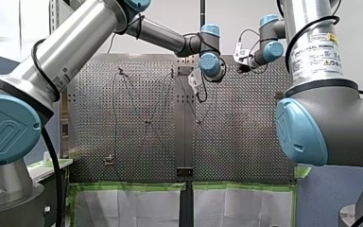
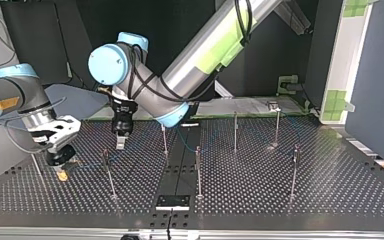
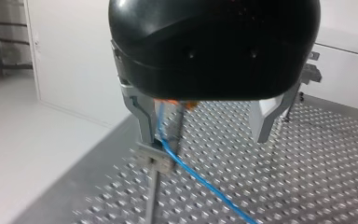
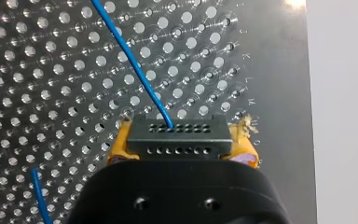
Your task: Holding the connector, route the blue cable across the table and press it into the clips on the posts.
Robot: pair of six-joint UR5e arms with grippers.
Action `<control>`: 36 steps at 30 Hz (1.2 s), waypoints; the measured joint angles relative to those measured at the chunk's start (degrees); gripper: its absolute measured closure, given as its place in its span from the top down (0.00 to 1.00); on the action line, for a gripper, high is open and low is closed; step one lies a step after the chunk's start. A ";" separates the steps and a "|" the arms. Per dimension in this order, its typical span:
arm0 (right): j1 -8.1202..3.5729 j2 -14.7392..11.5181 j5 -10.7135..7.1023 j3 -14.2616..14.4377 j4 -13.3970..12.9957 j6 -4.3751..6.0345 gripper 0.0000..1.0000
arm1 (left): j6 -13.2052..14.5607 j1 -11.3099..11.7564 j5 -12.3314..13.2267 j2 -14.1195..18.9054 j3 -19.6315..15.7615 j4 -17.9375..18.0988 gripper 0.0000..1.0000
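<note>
My right gripper has its yellow pads shut on the black connector. From the connector the blue cable runs ahead over the perforated table. In the top view my right gripper hangs low at the left. My left gripper is open, its metal fingers straddling the cable. The cable sits in a grey clip on a post just below one finger. In the top view my left gripper hovers by a post.
Several thin posts stand across the perforated table, one with a clip at the back right of the top view. A black bracket lies at the near middle edge. Green-taped paper borders the front view's near edge.
</note>
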 joint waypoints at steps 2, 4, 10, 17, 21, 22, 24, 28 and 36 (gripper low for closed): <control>-0.05 0.00 0.05 0.00 0.02 0.03 0.00 | 0.66 0.04 -0.27 1.10 -1.10 1.08 1.00; -0.06 0.00 0.09 0.00 0.03 0.06 0.00 | 1.27 0.24 -0.60 2.18 -2.19 2.18 1.00; -0.08 0.00 0.12 0.00 0.05 0.07 0.00 | 2.79 0.83 -1.34 4.90 -4.90 4.87 1.00; 0.07 0.02 0.13 -0.01 0.05 0.03 0.00 | 3.05 0.28 -4.11 8.06 -8.06 6.51 1.00; 0.18 0.02 0.13 -0.01 0.05 -0.02 0.00 | 1.86 -0.98 -5.95 9.91 -9.91 7.81 1.00; 0.21 0.02 0.13 -0.01 0.04 -0.04 0.00 | 1.31 -1.52 -6.56 10.51 -10.51 8.35 1.00; 0.25 0.03 0.13 0.00 0.05 -0.09 0.00 | 0.41 -2.44 -7.51 11.47 -11.48 9.29 1.00; 0.35 0.05 0.13 0.01 0.05 -0.21 0.00 | -1.69 -4.54 -9.64 13.60 -13.61 11.38 1.00; 0.44 0.08 0.13 0.01 0.05 -0.36 0.00 | -5.65 -8.49 -13.60 12.56 -17.56 15.33 1.00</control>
